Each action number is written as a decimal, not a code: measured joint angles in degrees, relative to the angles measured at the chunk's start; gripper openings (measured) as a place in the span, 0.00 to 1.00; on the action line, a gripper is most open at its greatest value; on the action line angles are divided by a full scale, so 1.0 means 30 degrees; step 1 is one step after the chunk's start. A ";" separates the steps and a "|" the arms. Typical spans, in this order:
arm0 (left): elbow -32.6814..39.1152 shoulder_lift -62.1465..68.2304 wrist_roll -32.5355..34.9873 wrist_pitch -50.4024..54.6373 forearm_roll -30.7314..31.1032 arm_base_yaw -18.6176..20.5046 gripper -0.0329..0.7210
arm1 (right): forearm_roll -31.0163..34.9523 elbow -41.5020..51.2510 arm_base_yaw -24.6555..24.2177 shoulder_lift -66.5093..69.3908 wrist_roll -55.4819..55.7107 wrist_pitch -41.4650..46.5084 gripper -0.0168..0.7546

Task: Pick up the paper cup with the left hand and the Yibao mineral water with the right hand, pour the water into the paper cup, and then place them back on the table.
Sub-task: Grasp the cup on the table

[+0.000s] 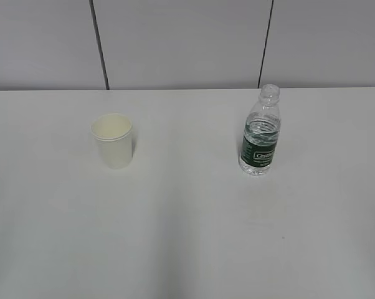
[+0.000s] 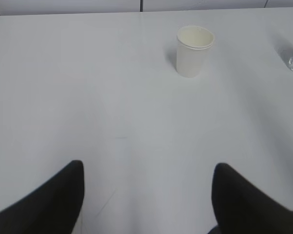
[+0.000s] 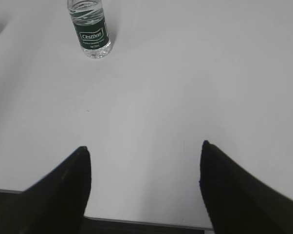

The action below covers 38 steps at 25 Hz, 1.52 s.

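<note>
white table (image 1: 187,237) carrying two upright objects, well apart: the paper cup (image 1: 113,141) at left, open and standing on its base, and the yibao mineral water (image 1: 260,132) at right, uncapped and partly filled. left hand (image 2: 146,190) and right hand (image 3: 144,175) each hang over bare tabletop with jaws spread wide and nothing between them; the cup lies ahead of the left, the bottle ahead of the right.
</note>
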 joint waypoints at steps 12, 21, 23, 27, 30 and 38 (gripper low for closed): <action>0.0000 0.0000 0.0000 0.0000 0.0000 0.0000 0.70 | 0.0000 0.0000 0.0000 0.0000 0.0000 0.0000 0.69; 0.0000 0.0000 0.0000 0.0000 0.0000 0.0000 0.70 | 0.0191 0.0000 0.0000 0.0000 0.0000 0.0000 0.69; 0.0000 0.0000 0.0000 0.0000 0.0000 0.0000 0.70 | 0.0191 0.0000 0.0000 0.0000 0.0000 0.0000 0.69; -0.0464 0.0000 0.0000 -0.1045 0.0000 0.0000 0.70 | 0.0221 -0.0038 0.0000 0.0000 0.0000 -0.0257 0.69; -0.0709 0.0131 0.0000 -0.3044 -0.0052 0.0000 0.70 | 0.0266 -0.0198 0.0000 0.0000 0.0000 -0.1077 0.69; -0.0728 0.3828 0.0000 -0.7703 -0.0234 0.0000 0.70 | 0.0368 -0.0274 0.0000 0.0973 0.0000 -0.4983 0.69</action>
